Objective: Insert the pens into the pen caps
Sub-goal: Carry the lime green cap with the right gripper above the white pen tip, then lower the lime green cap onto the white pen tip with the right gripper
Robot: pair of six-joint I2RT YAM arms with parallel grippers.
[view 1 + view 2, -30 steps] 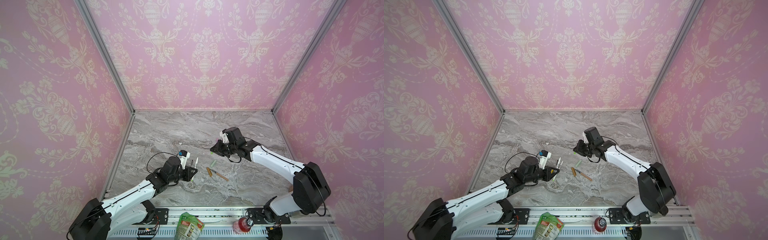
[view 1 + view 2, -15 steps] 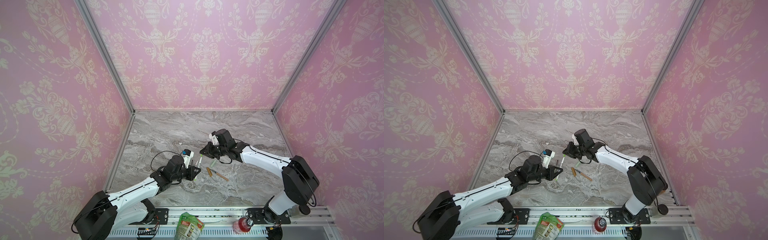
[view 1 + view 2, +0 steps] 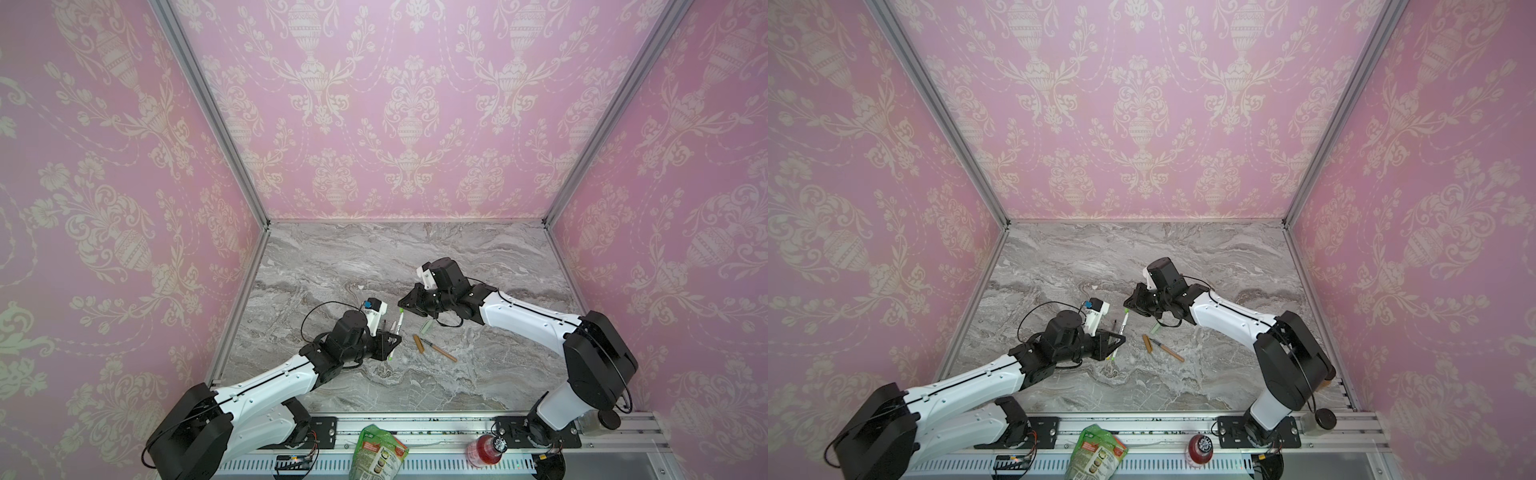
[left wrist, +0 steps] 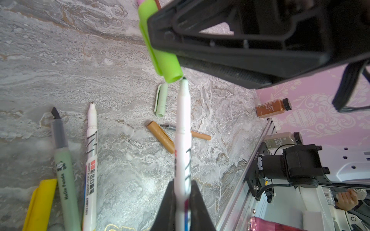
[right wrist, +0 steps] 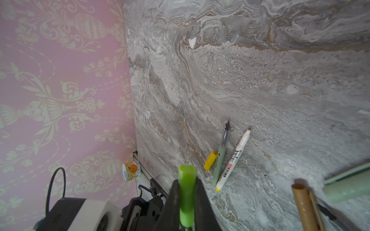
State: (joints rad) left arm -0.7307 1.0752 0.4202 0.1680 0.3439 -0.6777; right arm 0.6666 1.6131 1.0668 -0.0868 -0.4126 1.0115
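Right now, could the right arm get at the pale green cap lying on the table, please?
Probably not yet: the right gripper is shut on the lime green cap. The pale green cap lies uncovered near that arm, so reach looks fine once the jaws are free.

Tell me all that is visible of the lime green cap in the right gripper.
The lime green cap is a short plastic-looking tube with a side clip and one open end. The right gripper holds it in the air. Its mouth is close to the dark tip of the white pen in the left gripper, not yet inside.
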